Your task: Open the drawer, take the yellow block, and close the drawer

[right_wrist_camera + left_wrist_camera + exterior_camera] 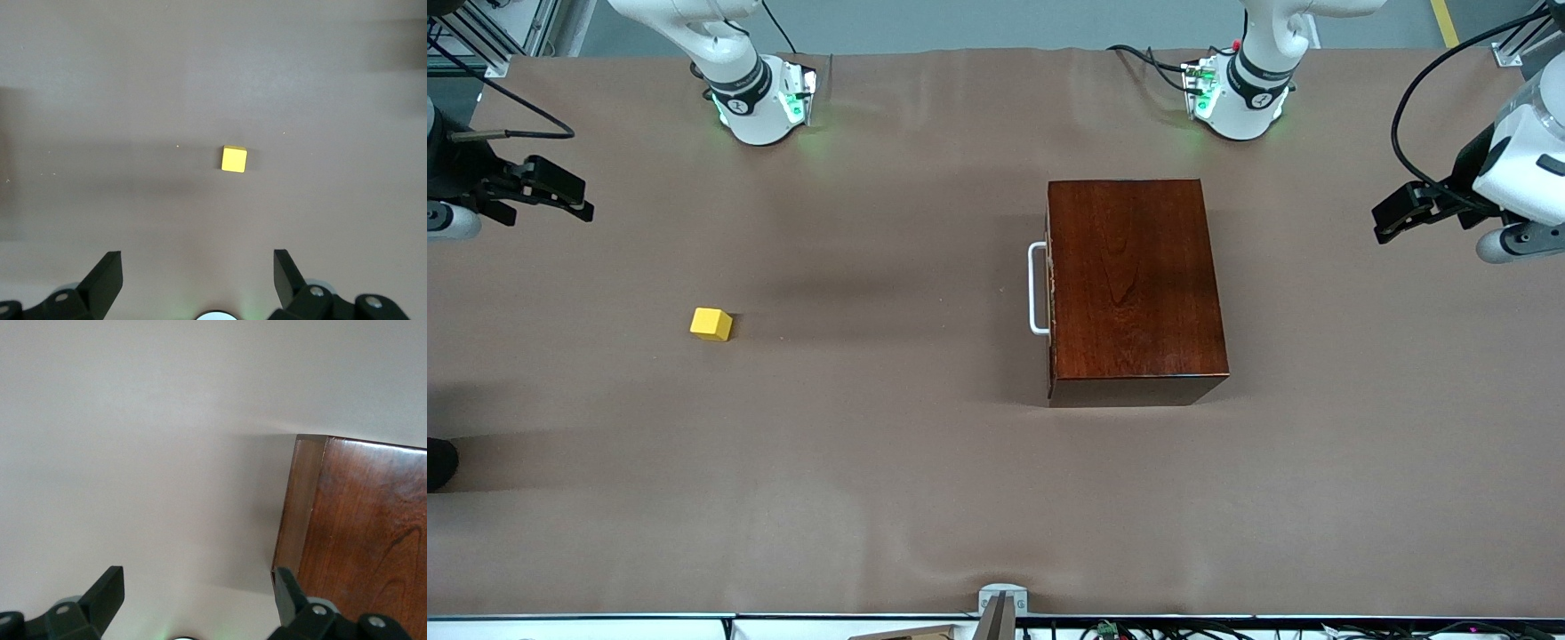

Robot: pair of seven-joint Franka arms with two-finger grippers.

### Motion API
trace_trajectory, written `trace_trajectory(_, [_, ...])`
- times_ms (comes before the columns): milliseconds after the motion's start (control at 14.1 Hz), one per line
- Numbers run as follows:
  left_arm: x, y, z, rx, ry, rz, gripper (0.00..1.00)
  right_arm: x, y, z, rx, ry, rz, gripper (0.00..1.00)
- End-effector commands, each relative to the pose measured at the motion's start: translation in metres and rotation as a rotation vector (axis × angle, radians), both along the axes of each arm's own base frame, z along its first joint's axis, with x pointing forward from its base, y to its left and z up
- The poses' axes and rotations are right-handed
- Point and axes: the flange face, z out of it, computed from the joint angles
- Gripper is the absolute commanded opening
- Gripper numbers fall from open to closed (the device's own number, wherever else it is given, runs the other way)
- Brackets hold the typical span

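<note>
Table (925,498): brown cloth cover, both arm bases along one long edge.

Wooden box (1134,289): dark reddish-brown, toward the left arm's end of the table. Its drawer (1050,293) sits flush and shut, white handle (1037,289) facing the right arm's end.

Left gripper (1387,222): raised at the left arm's short edge, fingers spread, empty, still drawing back from the box.

Right gripper (574,197): raised at the right arm's short edge, fingers spread, empty.

Yellow block (711,324): already out on the cloth, well apart from the box, toward the right arm's end; the right wrist view shows it below that gripper, untouched.

Progress, judged: block out, drawer shut; little or nothing left.
</note>
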Motion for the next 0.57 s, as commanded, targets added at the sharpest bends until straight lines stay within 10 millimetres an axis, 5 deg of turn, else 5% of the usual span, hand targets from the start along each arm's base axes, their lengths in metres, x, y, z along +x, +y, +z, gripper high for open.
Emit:
trace_trajectory(0, [-0.012, 0.004, 0.007, -0.001, 0.004, -0.012, 1.0, -0.004, -0.001, 0.006, -0.013, -0.005, 0.015, 1.0])
trace_trajectory(497, [-0.02, 0.045, 0.018, -0.015, -0.01, -0.09, 1.0, -0.005, -0.003, 0.005, -0.013, -0.001, 0.012, 1.0])
